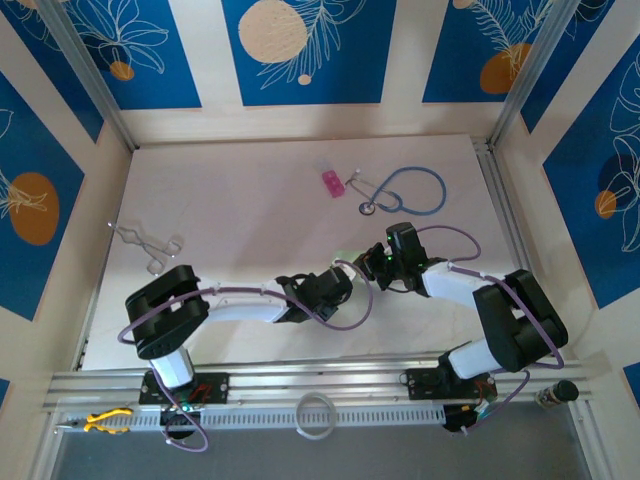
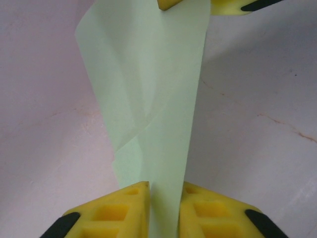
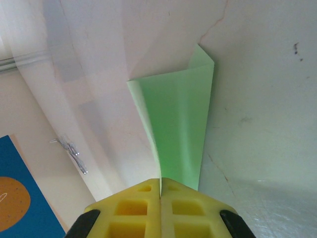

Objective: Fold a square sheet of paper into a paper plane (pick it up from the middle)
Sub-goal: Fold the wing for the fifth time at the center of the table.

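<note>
At the near edge of the table (image 1: pixel 250 190), a white ring (image 1: pixel 316 415) lies on the rail between the two arm bases. Yellow-handled pliers (image 1: pixel 105 421) lie on the rail to the ring's left. Both arms are bent inward, and their claws meet just right of the table's middle. A small patch of the light-green square sheet of paper (image 1: pixel 347 256) is seen between the claws.

In the left wrist view, the left gripper (image 2: pixel 164 191) is seen with its yellow fingers (image 2: pixel 124 210) a little apart. The gap between them is filled by the sheet, but whether the sheet is pressed or merely bracketed cannot be told. The sheet is partly folded and creased. It runs away from this claw, widening to the left, and its far end is met by the yellow tips of the other claw.

In the right wrist view, the right gripper (image 3: pixel 161 186) is closed tight on the sheet, with nothing but paper between its pads. From the pinch the sheet fans out ahead, curled over into a fold.

Off to the left, metal forceps (image 1: pixel 150 243) lie near the table's edge. Toward the far side, a small pink block (image 1: pixel 331 182) is set just left of a blue stethoscope (image 1: pixel 410 190). Both are well apart from the sheet.
</note>
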`<state>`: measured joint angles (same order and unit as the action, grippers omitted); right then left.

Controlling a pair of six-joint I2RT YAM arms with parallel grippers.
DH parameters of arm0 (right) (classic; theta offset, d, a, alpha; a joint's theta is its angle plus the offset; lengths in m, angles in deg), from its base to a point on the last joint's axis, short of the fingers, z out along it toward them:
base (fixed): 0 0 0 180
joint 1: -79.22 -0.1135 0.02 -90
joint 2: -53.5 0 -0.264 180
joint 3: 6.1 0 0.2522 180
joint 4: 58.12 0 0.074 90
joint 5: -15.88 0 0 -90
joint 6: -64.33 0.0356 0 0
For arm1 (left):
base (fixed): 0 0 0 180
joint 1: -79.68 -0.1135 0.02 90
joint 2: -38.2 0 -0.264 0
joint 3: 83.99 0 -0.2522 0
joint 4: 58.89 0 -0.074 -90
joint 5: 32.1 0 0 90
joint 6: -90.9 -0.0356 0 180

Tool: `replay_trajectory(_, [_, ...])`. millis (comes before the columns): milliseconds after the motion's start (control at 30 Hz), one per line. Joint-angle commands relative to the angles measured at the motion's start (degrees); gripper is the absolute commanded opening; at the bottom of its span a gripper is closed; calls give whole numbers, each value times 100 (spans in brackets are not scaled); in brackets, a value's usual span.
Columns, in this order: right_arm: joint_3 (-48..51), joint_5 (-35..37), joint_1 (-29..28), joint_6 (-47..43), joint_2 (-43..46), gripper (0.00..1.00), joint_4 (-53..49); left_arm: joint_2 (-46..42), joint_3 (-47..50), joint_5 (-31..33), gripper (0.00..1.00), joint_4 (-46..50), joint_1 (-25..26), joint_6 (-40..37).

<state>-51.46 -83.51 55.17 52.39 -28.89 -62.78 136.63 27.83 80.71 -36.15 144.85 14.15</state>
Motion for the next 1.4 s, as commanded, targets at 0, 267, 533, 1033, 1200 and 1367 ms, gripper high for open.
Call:
replay_trajectory(0, [27, -28, -29, -80, 30, 2, -135, 61, -27, 111, 18, 144, 66, -6])
replay_trajectory(267, [-91, -34, -17, -414, 189, 12, -332, 145, -44, 67, 12, 175, 58, 68])
replay_trajectory(533, [-155, 553, 66, -1213, 1062, 30, -1574, 199, -47, -404, 10, 22, -38, 457])
replay_trajectory(1033, [373, 492, 210, -1424, 1797, 36, -2017, 495, -84, -1117, 10, -206, -212, 946])
replay_trajectory(1200, [479, 298, 226, -1462, 1753, 36, -1776, 391, 115, -1727, 9, -590, -464, 1180])
replay_trajectory(1367, [545, 59, 217, -1634, 1700, 36, -1446, 309, 294, -2665, 8, -1015, -798, 1369])
